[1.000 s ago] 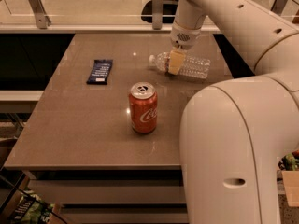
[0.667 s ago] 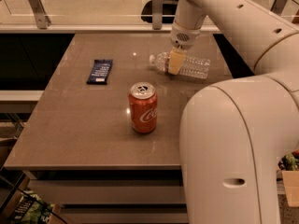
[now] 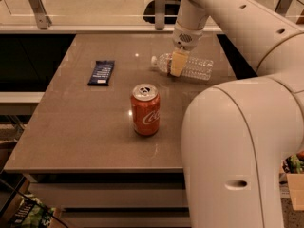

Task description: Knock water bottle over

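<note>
The water bottle (image 3: 190, 66) is clear ribbed plastic with a white cap. It lies on its side on the brown table (image 3: 85, 122), at the back right, cap pointing left. My gripper (image 3: 176, 64) hangs from the white arm right over the bottle's middle, its pale fingertip in front of the bottle. A red Coca-Cola can (image 3: 145, 109) stands upright in the middle of the table, in front of the bottle.
A dark blue snack bar (image 3: 101, 72) lies flat at the back left of the table. A glass railing with metal posts (image 3: 160, 6) runs behind the table. My large white arm body (image 3: 237, 151) fills the right foreground.
</note>
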Motion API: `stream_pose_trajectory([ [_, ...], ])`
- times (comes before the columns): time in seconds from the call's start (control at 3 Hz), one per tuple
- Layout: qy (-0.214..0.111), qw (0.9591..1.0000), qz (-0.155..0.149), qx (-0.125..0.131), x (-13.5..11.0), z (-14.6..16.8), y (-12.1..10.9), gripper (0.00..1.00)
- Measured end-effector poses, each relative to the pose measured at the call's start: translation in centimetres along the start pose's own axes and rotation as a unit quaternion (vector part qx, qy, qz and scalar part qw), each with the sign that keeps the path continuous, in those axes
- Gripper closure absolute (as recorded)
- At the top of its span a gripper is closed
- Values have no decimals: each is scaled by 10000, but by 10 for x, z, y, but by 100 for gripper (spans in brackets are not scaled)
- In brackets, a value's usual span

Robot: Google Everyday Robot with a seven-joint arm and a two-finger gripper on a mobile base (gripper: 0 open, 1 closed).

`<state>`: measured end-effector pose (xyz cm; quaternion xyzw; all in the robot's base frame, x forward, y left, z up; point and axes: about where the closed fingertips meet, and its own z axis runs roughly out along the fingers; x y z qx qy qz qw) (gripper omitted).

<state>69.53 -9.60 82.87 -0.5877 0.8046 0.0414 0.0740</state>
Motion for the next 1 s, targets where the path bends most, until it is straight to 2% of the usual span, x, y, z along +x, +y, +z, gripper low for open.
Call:
stream_pose_trajectory([
  [0.33, -19, 10000, -2, 20, -2, 4, -2, 11],
  [0.67, -32, 10000, -4, 32, -3, 6, -4, 0],
  [1.0, -32, 10000, -4, 32, -3, 6, -4, 0],
])
